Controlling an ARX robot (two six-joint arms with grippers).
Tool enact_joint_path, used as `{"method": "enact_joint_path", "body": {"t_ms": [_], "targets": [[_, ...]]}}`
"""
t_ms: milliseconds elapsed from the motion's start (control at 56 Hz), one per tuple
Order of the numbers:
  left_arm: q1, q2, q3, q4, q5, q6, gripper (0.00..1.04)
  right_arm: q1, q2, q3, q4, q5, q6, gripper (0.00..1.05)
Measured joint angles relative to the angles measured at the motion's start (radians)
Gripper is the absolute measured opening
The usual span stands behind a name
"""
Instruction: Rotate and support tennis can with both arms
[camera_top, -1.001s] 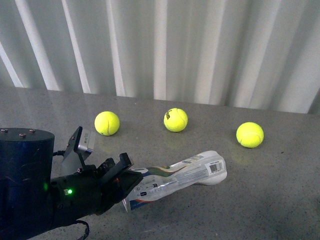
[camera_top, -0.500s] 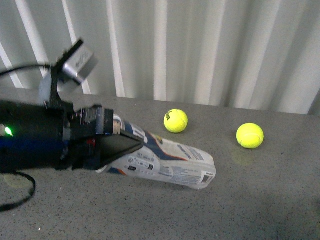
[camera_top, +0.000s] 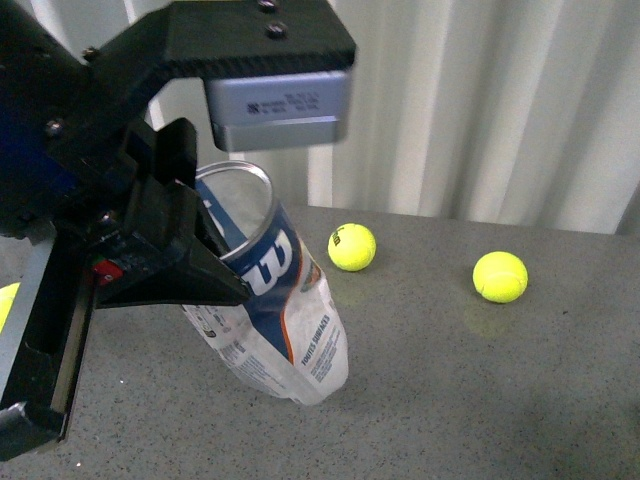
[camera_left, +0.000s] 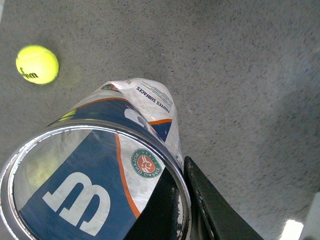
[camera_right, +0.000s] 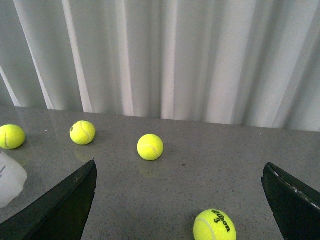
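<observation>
Four tennis balls (camera_right: 150, 147) show in our right wrist view, one of them in front; our left gripper (camera_top: 228, 275) clamps the tilted tennis can (camera_top: 285, 320), right gripper (camera_right: 179, 167) gapes wide.

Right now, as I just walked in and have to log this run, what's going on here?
The left gripper is shut on the tennis can near its open silver rim, holding it tilted, closed end down and seemingly resting on the grey table. The right gripper is open and empty, away from the can, so only one arm supports it. Loose tennis balls lie on the table beyond.
</observation>
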Motion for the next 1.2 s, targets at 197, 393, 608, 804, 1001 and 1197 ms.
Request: {"method": "enact_joint_path", "body": {"t_ms": [197, 393, 608, 804, 1001, 1197], "targets": [[-0.059, 0.148, 0.188, -0.194, -0.133, 0.208, 0.04, 0.0, 0.0, 0.0, 0.0, 0.0, 0.0, 0.98], [-0.081, 0.262, 0.33, -0.291, -0.213, 0.262, 0.04, 0.0, 0.0, 0.0, 0.0, 0.0, 0.0, 0.98], [-0.103, 0.33, 0.384, -0.325, -0.255, 0.272, 0.04, 0.0, 0.0, 0.0, 0.0, 0.0, 0.0, 0.98], [-0.108, 0.364, 0.391, -0.352, -0.264, 0.274, 0.04, 0.0, 0.0, 0.0, 0.0, 0.0, 0.0, 0.98], [-0.108, 0.381, 0.407, -0.375, -0.253, 0.266, 0.04, 0.0, 0.0, 0.0, 0.0, 0.0, 0.0, 0.98], [-0.105, 0.393, 0.417, -0.37, -0.242, 0.253, 0.07, 0.0, 0.0, 0.0, 0.0, 0.0, 0.0, 0.98]]}}
